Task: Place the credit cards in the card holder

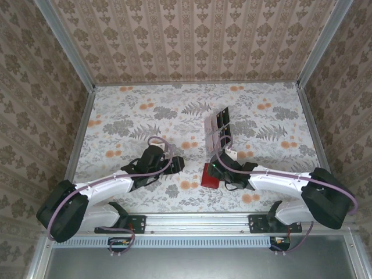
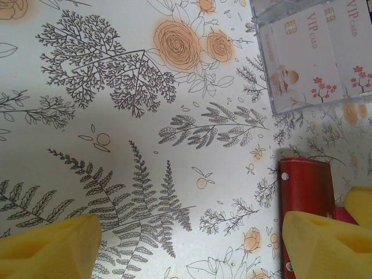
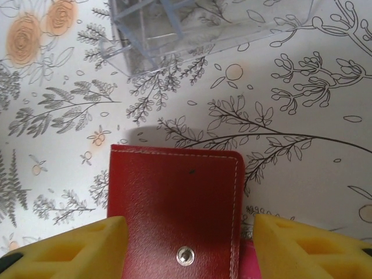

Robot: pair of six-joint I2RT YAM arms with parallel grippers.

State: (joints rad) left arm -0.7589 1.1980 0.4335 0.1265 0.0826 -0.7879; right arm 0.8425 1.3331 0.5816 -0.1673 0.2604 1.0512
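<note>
Floral table [image 3: 302, 192], stitched red card holder [image 3: 174, 192], right claw [image 3: 187, 224] spread astride, left claw [image 2: 190, 224] spread

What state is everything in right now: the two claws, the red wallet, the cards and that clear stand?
left claw: open, holding nothing.
right claw: open, straddling the red wallet.
red wallet: folded shut, lying flat on the table.
credit cards: standing in the clear rack, not in the wallet.
clear rack: on the table, holding the cards.

The card holder [image 3: 174, 203] is red; the table [image 1: 145, 110] white with grey ferns and orange flowers.
</note>
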